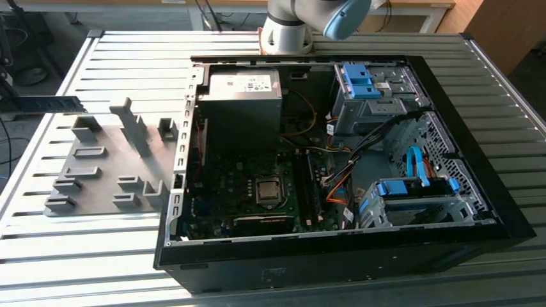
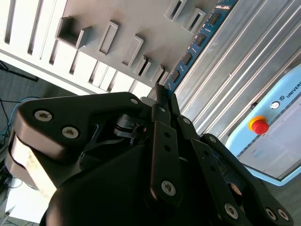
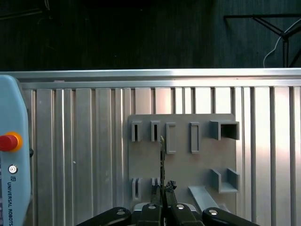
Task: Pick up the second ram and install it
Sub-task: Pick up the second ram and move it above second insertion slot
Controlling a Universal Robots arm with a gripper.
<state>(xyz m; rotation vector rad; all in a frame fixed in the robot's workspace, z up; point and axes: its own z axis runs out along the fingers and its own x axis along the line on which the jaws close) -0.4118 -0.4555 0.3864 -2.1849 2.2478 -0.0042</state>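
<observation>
Nearest, the gripper (image 3: 162, 187) is seen clamped on one short end of the second ram (image 2: 203, 34). The stick juts straight out from between the fingertips, and in the second wrist view its blue board and row of black chips are shown. In the first wrist view it is met edge-on, as a thin dark line. It is carried in the air above the grey slotted holder (image 3: 181, 162), apart from it, with the ribbed metal table (image 1: 51, 246) beneath. In the exterior view the stick is found at the left edge of the frame, in the upper half.

The stick is judged light, stiff and thin, yet fragile. It is best taken by its bare ends or board edges, never across the chips or contacts. With an end grip, some tilting under pressing force may be expected.

Farther off, right of centre in the exterior view, the open computer case (image 1: 341, 251) is set, with the motherboard (image 1: 256, 167) lying inside.
</observation>
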